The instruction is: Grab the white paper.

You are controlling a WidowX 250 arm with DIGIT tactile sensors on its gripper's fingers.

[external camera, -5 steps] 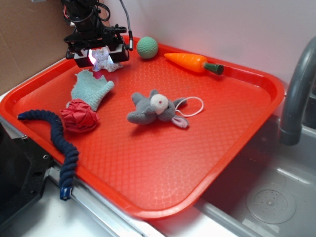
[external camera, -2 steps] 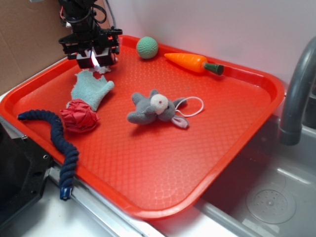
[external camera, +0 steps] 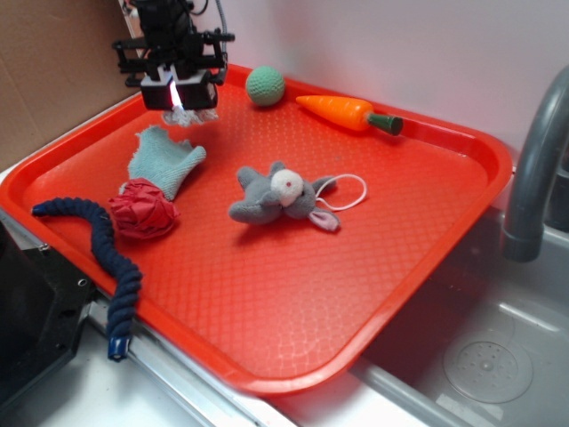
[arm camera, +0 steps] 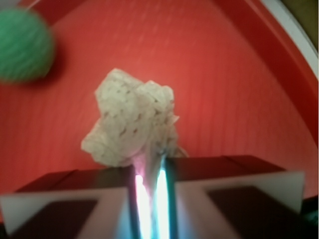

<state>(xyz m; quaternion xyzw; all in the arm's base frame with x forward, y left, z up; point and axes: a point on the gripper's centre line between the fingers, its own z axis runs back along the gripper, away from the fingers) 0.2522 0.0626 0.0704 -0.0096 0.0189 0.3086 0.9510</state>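
The white paper (arm camera: 130,122) is a crumpled wad hanging from my gripper (arm camera: 150,167), whose two fingers are shut on its upper edge. In the exterior view the gripper (external camera: 180,100) hovers above the back left part of the red tray (external camera: 444,231), and the white paper (external camera: 192,113) dangles under it, lifted off the tray floor. A green ball (arm camera: 22,45) lies just beyond and to the left in the wrist view.
On the tray lie a pale teal cloth (external camera: 164,160), a red wrinkled wad (external camera: 142,209), a dark blue rope (external camera: 102,253), a grey plush mouse (external camera: 276,197), the green ball (external camera: 265,85) and a toy carrot (external camera: 347,112). A grey faucet (external camera: 533,169) rises at the right over a sink.
The gripper dipped low toward the tray, shut on the white paper, then rose slightly and shifted back with the paper hanging from it.
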